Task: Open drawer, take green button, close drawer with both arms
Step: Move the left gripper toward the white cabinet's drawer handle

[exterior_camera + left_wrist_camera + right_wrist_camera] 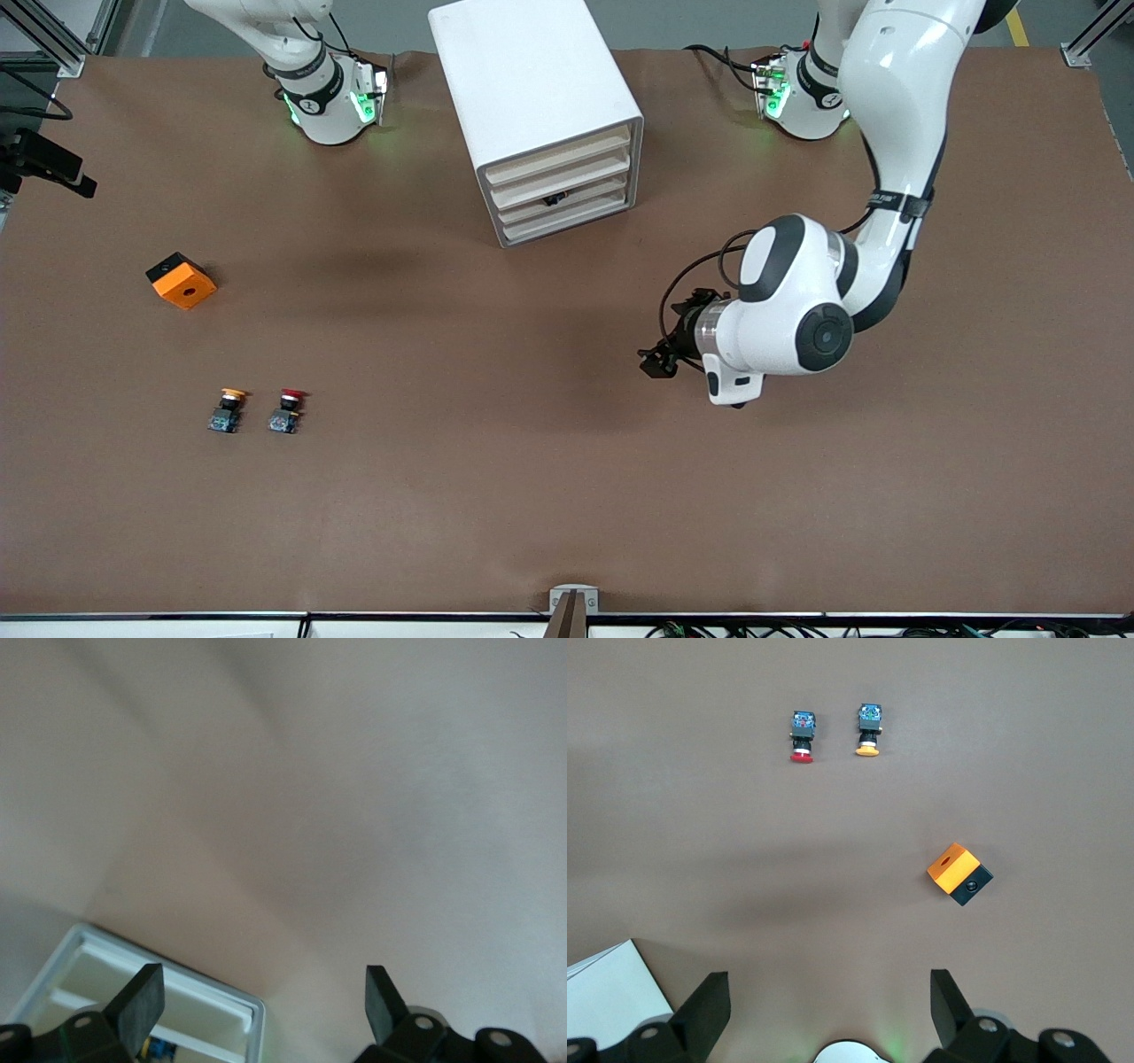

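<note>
The white cabinet [536, 115] stands on the brown table [567, 496] between the two arm bases, its three cream drawer fronts facing the front camera at a slant. The third drawer from the top [567, 200] sits flush with the others. A small dark object shows at the gap just above this drawer's front; what it is cannot be told. The green-capped button cannot be made out with certainty in any view.

The left gripper [657, 361] hangs over bare table, nearer the front camera than the cabinet and toward the left arm's end of the table, well apart from the drawer fronts. In the left wrist view its fingers [140, 1001] are spread wide with nothing between them, and a corner of the cabinet [257, 1014] with its drawer fronts shows past them; a small blue and dark object is glimpsed low among those fronts.

The right gripper [824, 1010] is held high near its own base and waits. Its fingers are spread apart and empty.

On the right arm's end of the table lie an orange block [182, 281] with a black side, and nearer the front camera a yellow-capped button [228, 410] and a red-capped button [287, 410], side by side and just apart.
</note>
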Available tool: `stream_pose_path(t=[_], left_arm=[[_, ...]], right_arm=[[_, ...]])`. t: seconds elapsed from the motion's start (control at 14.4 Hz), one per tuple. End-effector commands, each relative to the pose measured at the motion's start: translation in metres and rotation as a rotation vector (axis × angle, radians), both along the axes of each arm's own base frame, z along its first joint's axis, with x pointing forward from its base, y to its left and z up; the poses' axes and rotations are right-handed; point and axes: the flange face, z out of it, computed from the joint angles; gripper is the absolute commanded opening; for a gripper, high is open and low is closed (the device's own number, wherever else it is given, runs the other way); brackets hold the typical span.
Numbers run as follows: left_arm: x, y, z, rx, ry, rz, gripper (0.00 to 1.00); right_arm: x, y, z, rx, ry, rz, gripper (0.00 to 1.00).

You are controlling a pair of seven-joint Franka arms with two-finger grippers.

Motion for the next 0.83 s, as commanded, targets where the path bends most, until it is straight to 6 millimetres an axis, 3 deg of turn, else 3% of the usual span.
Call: stream_pose_path(t=[0.0,0.28,0.69,0.76], left_arm=[[-0.009,-0.008,-0.035,0.054,0.198,0.115,1.00],[-0.053,-0.011,-0.094,0.240,0.559,0.150,1.00],[-0.079,-0.019,-0.126,0.335,0.853,0.263,1.00],[-0.081,-0.020,-0.129,0.337,0.876,0.277,0.94]], right_arm=[[-0.008,0.000,0.003,0.012,-0.008,-0.015,1.00],[-0.008,0.000,0.003,0.011,-0.010,-0.009,1.00],[-0.006,0.001,0.011,0.008,-0.025,-0.015,1.00],[-0.005,0.001,0.013,0.007,-0.029,-0.016,1.00]])
